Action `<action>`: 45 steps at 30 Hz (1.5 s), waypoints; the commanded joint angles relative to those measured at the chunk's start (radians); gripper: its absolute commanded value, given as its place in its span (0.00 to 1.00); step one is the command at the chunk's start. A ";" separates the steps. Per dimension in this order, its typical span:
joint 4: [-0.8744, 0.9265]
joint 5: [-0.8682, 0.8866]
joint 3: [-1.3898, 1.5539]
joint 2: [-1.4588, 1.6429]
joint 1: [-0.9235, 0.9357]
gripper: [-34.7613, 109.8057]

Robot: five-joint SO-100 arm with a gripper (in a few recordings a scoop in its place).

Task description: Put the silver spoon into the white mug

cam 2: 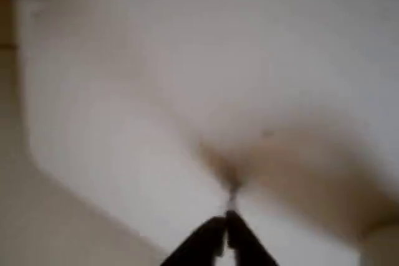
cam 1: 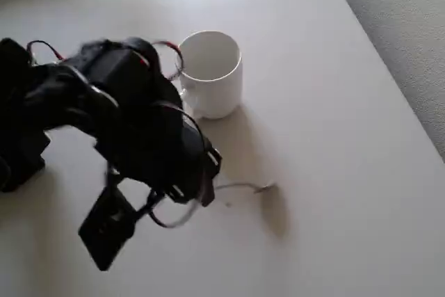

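While I steer from afar, the pale table (cam 1: pixel 334 172) spreads under my black arm (cam 1: pixel 132 130). The white mug (cam 1: pixel 211 72) stands upright just beyond the arm. In the wrist view my gripper (cam 2: pixel 227 227) is clenched on the silver spoon (cam 1: pixel 243 187), which juts out sideways near the mug. I judge the spoon light, stiff and slippery; a grip at mid-handle would steady it best.
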 commanded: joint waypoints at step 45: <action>-0.069 0.186 0.021 -0.336 -0.402 0.41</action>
